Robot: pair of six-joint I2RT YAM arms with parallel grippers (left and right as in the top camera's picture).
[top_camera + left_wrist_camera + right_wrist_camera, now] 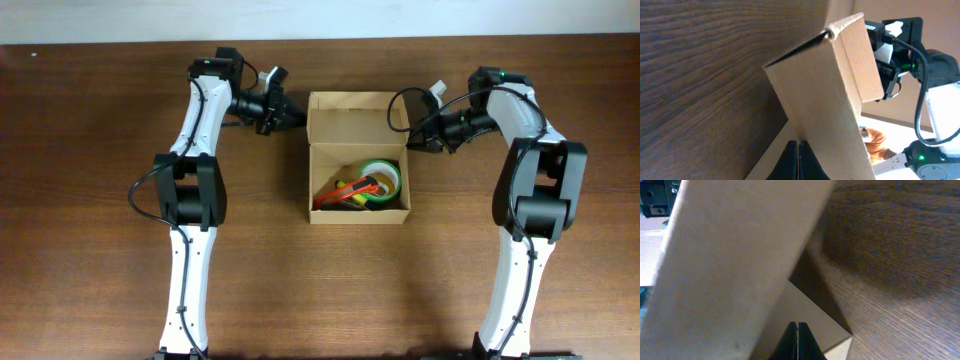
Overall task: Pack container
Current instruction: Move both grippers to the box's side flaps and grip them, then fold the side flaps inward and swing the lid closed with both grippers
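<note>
The tan cardboard container stands at the table's centre with its flap lid open toward the back. Inside lie a green tape roll, a yellow marker and an orange utility knife. My left gripper is shut, its tips against the lid's left edge. My right gripper is shut at the lid's right edge. In the left wrist view the closed fingers rest against the cardboard. In the right wrist view the closed fingers rest against the box.
The container sits on a dark brown wooden table. The right arm shows beyond the lid in the left wrist view. Both arm bases stand at the front edge, left and right of the container.
</note>
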